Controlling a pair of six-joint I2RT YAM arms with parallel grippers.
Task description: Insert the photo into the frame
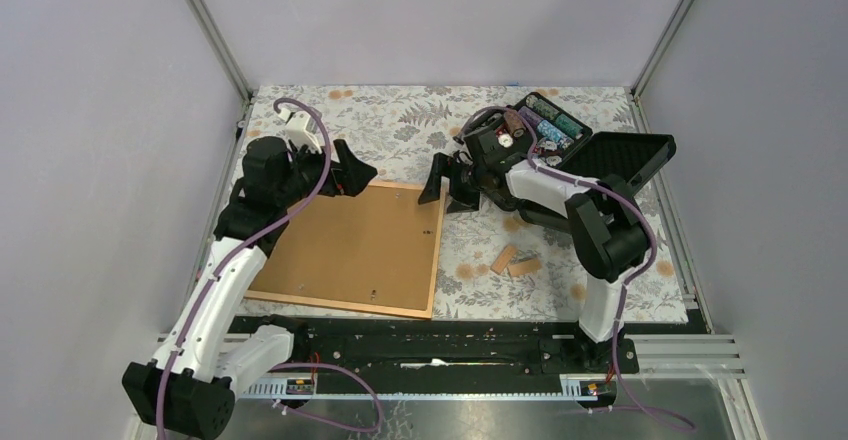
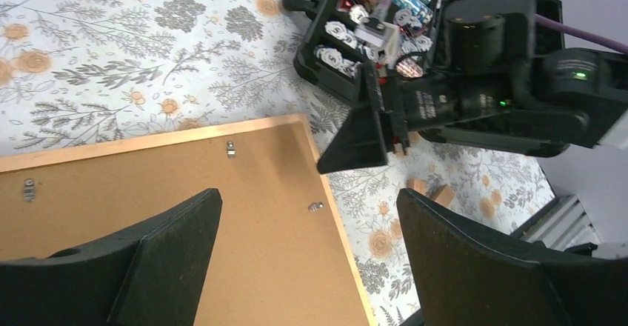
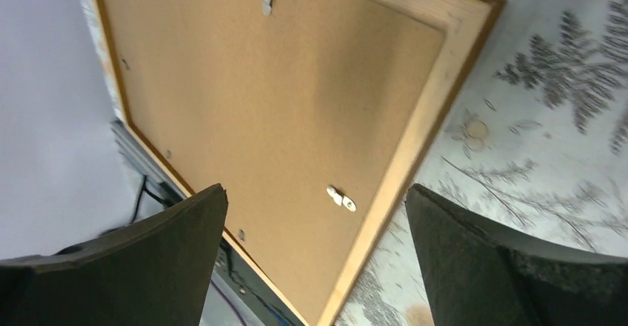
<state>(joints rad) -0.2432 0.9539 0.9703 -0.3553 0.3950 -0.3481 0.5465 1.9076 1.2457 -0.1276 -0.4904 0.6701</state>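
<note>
My left gripper (image 2: pixel 307 200) and right gripper (image 3: pixel 315 193) stand wide, empty. I should turn the metal clip (image 3: pixel 341 198) below the right jaws gently, so the frame (image 3: pixel 418 148) does not slide.

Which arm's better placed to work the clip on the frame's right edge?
Right: the right gripper, open, hangs by that frame edge, clip between its fingers; left gripper is near the far-left corner.

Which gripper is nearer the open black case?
Right. The right gripper sits just left of the case, off the frame's far right corner; the left gripper is farther left, over the frame's far edge.
</note>
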